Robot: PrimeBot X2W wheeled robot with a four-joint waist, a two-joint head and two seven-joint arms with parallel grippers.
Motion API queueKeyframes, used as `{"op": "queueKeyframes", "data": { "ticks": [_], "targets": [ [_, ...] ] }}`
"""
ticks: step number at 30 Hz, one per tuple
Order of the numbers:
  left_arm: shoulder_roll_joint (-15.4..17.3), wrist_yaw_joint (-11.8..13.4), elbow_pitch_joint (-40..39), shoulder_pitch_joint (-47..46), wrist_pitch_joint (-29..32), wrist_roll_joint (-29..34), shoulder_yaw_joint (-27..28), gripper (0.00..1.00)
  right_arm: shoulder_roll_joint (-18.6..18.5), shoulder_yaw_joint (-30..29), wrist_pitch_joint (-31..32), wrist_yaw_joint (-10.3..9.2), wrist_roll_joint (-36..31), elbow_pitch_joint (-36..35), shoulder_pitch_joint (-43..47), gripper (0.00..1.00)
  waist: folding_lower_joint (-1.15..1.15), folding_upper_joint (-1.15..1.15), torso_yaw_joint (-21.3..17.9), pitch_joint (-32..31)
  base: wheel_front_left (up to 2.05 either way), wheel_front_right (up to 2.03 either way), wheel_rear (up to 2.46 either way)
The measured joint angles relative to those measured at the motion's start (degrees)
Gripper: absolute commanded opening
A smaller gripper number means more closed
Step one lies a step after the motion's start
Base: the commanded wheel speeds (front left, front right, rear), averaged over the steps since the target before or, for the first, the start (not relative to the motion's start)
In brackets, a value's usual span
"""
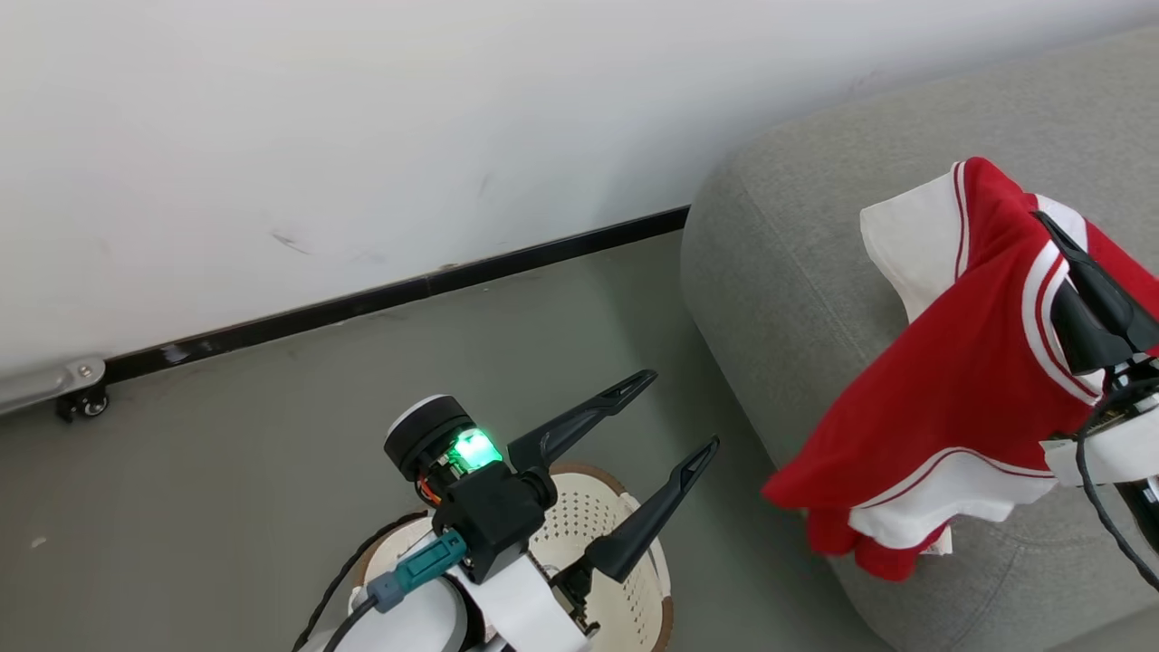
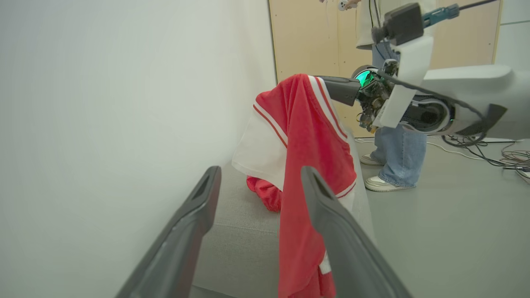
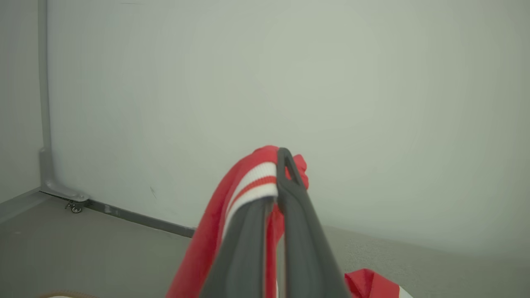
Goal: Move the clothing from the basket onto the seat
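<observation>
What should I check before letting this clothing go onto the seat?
1. Grip: right hand shut on clothing, ok.
2. Drop zone: clothing hangs above seat, ok.
3. Spare: left hand open, empty, apart from clothing, ok.
4. More to fetch: basket mostly hidden by left hand, cannot tell.
5. Bystander: person's legs behind right hand in left wrist view, clearance cannot tell.

Red-white clothing (image 1: 960, 380) over grey seat (image 1: 779, 272)
</observation>
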Motion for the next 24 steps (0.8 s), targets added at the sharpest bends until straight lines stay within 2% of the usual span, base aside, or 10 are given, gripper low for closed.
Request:
{"op": "queueKeyframes", "data": {
  "ticks": [8, 15, 24],
  "targets": [
    [0.4, 0.0, 0.0, 0.9, 0.0, -0.4, -0.5, 1.00, 0.3, -2.7, 0.0, 0.00, -0.3, -1.3, 2.2, 0.00, 0.00, 0.00, -2.7, -0.1, 0.00, 0.00, 0.00],
    [1.0, 0.0, 0.2, 1.3, 0.0, -0.4, 0.8, 1.00, 1.5, -2.8, 0.0, 0.00, 0.2, -1.6, 2.1, 0.00, 0.00, 0.00, -4.6, 0.3, 0.00, 0.00, 0.00],
    [2.8, 0.0, 0.1, 2.2, 0.0, -0.3, 3.4, 1.00, 1.2, -5.2, 5.2, 0.00, 3.0, 0.0, -11.8, 0.00, 0.00, 0.00, -5.2, 2.3, 0.00, 0.00, 0.00]
  ]
}}
